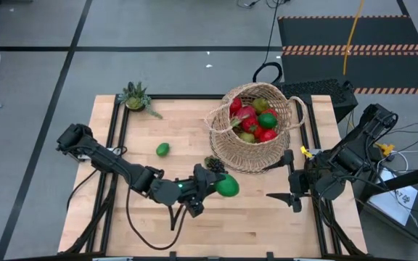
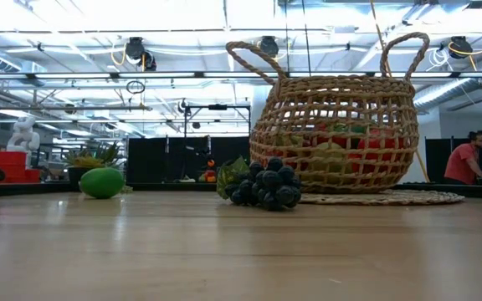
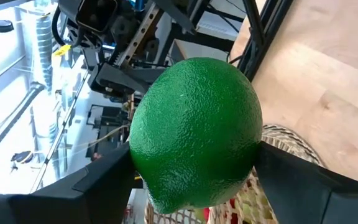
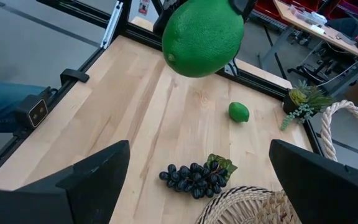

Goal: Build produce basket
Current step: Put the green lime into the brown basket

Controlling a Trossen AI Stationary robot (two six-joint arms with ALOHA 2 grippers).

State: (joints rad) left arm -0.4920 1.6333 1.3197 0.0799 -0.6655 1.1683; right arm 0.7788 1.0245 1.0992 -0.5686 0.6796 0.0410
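Above the near middle of the tabletop point(image 1: 151, 217), the left gripper point(image 1: 216, 186) held a large green lime point(image 1: 228, 186) between its fingers point(image 3: 92, 186), which stood fairly wide and pressed against the fruit's two sides; the lime was clear of the wood, just beside the dark grapes point(image 1: 214, 164) that lay at the foot of the basket point(image 1: 249, 156). The basket sat toward the far right of the tabletop with red and green produce point(image 1: 256, 122) already heaped inside. A smaller lime point(image 1: 162, 149) lay well apart to the left, and a small potted plant point(image 1: 135, 97) stood at the far left corner. The right gripper point(image 1: 293, 197) waited off the basket's near right side, its fingers point(image 4: 92, 180) spread wide and holding nothing. The step in hand appeared to be carrying the held lime to the basket. To do it well, the left arm would probably need to lift high enough to clear the woven rim and its loop handles, pass over the grapes without brushing them, and let go only once the lime was low over the pile, so that it settled instead of bouncing or rolling out. A round, smooth fruit held only at its sides could slip, so a steady, unhurried carry seemed wise. No brand, label or readable writing showed on the fruit, the basket or the arms.
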